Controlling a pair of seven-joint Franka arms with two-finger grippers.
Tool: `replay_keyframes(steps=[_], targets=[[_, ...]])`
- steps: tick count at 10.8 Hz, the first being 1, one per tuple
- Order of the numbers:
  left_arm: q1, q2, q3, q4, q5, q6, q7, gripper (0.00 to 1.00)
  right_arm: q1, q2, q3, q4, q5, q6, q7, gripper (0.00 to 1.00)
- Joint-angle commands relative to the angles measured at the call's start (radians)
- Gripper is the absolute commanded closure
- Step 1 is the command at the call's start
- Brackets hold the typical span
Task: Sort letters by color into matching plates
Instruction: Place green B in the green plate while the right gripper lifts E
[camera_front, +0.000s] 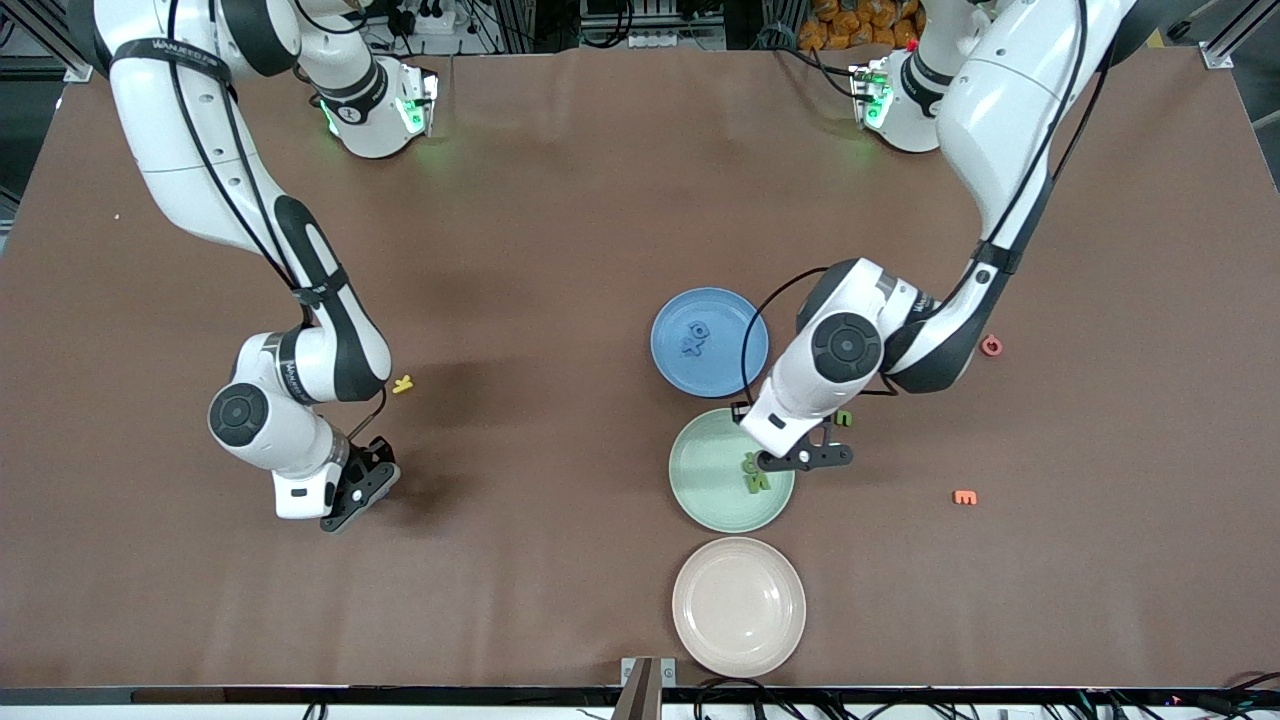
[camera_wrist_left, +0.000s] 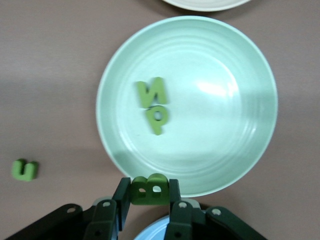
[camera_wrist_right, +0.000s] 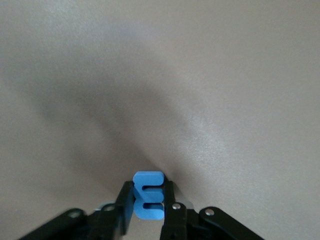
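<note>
The blue plate (camera_front: 709, 342) holds two blue letters (camera_front: 693, 340). The pale green plate (camera_front: 731, 470) lies nearer the front camera and holds a green N (camera_wrist_left: 151, 92) and a green P (camera_wrist_left: 157, 119). My left gripper (camera_front: 803, 459) is over that plate's rim (camera_wrist_left: 225, 140), shut on a green B (camera_wrist_left: 149, 189). A green U (camera_front: 843, 418) lies on the table beside the green plate and also shows in the left wrist view (camera_wrist_left: 24, 170). My right gripper (camera_front: 350, 495) is low over bare table toward the right arm's end, shut on a blue E (camera_wrist_right: 148, 195).
A beige plate (camera_front: 738, 606) lies nearest the front camera, in line with the other two. A yellow letter (camera_front: 402, 384) lies near the right arm. A red letter (camera_front: 990, 346) and an orange letter (camera_front: 964, 496) lie toward the left arm's end.
</note>
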Motion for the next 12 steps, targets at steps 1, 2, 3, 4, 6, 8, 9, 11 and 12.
replay_keyframes(steps=[1, 2, 3, 4, 6, 8, 9, 11, 12], targets=[[-0.015, 0.098, 0.014, 0.059, -0.016, 0.129, 0.006, 1.00, -0.003, 0.011, 0.004, -0.014, -0.014, 0.017, -0.004, 1.00], [-0.015, 0.135, 0.017, 0.080, -0.016, 0.194, 0.006, 1.00, -0.003, 0.011, 0.002, -0.014, -0.014, 0.019, 0.000, 1.00], [-0.015, 0.159, 0.017, 0.103, -0.016, 0.220, 0.007, 1.00, -0.006, 0.003, 0.004, -0.012, -0.014, 0.007, 0.006, 1.00], [-0.016, 0.169, 0.017, 0.122, -0.016, 0.224, 0.005, 0.80, -0.004, -0.015, 0.004, -0.014, -0.008, -0.001, 0.018, 1.00], [-0.012, 0.164, 0.017, 0.124, -0.020, 0.224, -0.006, 0.00, 0.020, -0.069, 0.004, -0.011, -0.001, -0.117, 0.180, 1.00], [0.016, 0.134, 0.017, 0.116, -0.031, 0.189, -0.004, 0.00, 0.071, -0.113, 0.004, -0.011, 0.000, -0.179, 0.441, 1.00], [0.032, 0.118, 0.017, 0.117, -0.022, 0.100, -0.001, 0.00, 0.095, -0.129, 0.005, -0.011, 0.002, -0.197, 0.566, 1.00], [0.065, 0.083, 0.017, 0.110, -0.014, -0.009, 0.016, 0.00, 0.163, -0.150, 0.022, -0.008, 0.003, -0.248, 0.827, 1.00], [0.075, 0.080, 0.017, 0.098, -0.014, -0.044, 0.058, 0.00, 0.200, -0.160, 0.036, -0.008, 0.002, -0.260, 0.958, 1.00]])
